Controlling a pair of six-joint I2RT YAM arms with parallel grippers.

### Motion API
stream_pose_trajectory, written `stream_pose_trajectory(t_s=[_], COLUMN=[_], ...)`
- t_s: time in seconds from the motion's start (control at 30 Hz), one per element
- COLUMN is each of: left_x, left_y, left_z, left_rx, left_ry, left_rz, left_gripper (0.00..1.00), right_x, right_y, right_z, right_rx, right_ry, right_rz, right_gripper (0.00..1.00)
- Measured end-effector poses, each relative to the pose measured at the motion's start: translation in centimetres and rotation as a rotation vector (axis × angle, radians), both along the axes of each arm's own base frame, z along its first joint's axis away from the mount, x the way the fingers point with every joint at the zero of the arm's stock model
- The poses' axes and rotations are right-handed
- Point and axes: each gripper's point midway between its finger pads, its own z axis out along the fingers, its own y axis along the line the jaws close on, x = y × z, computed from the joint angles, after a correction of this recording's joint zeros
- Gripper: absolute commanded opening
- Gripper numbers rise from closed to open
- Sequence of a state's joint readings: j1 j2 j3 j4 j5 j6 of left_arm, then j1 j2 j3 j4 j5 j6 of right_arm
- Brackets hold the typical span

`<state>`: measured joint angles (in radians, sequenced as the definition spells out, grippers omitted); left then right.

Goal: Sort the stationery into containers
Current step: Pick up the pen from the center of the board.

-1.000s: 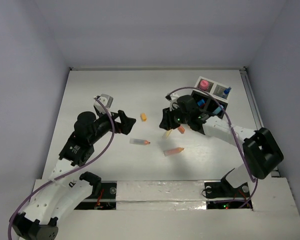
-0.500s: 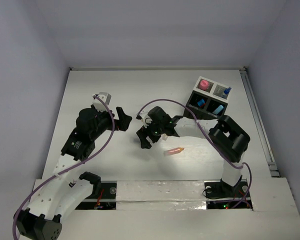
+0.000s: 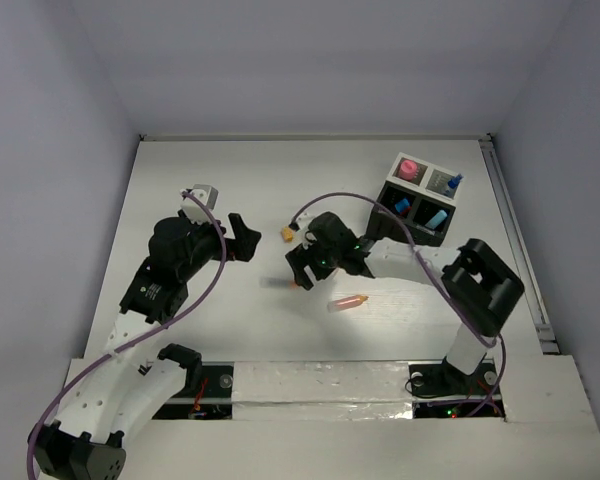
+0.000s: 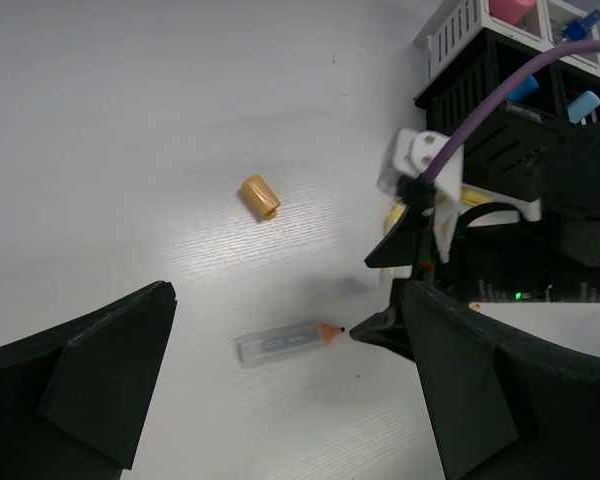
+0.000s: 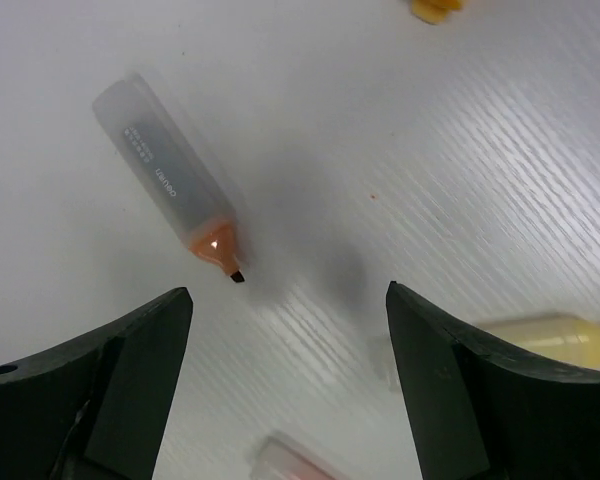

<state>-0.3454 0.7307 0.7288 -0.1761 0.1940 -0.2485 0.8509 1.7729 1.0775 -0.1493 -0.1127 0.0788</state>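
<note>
Left gripper (image 3: 244, 238) is hanging wide open at centre-left of the top view, probably keeping out of the way. Right gripper (image 5: 290, 300) is hovering mid-frame, also spread wide. The clear orange-tipped pen (image 5: 170, 185) is lying flat at upper left of its wrist view, and the compartment box (image 3: 426, 175) is sitting well apart at upper right.

light: bright, even | shadows: soft, beside marker (image 5: 175, 190) | glare: mild on table (image 4: 130, 120) | wrist-view foreground blurred
</note>
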Motion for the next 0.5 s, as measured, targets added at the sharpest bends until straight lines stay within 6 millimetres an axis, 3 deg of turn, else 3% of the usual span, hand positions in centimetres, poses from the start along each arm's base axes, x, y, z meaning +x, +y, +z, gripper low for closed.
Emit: stream_pose_trajectory(t_s=[0.1,0.27,0.33,0.43,0.5], left_x=[-0.1,-0.2,-0.3,-0.2,-0.3], left_y=[-0.2,-0.4,-0.5,-0.5,-0.6], left_z=[0.0,0.1,0.2,0.3,0.3], left_rx=[-0.003,-0.009,-0.012,-0.016,-0.018], left_ry=[0.001,0.000,-0.001,-0.004,-0.004], left_rz=[-0.011,-0.025,-0.032,-0.035,-0.040], left_gripper=[0.95,0.95,0.95,0.95,0.95], right_x=[1.2,2.7,2.7,2.5,2.4], right_y=[-2.1,-5.3,-6.1,-7.5,-8.5], right_z=[2.5,5.6,5.3,3.3,1.7], right_rx=[0.039,0.090,0.087,0.050,0.016], right_ry=[-0.034,-0.077,-0.062,-0.009,0.029], right_rz=[-0.117,-0.297,-0.349,-0.418,-0.460], right_gripper=[0.78,0.60,0.58,0.58,0.64])
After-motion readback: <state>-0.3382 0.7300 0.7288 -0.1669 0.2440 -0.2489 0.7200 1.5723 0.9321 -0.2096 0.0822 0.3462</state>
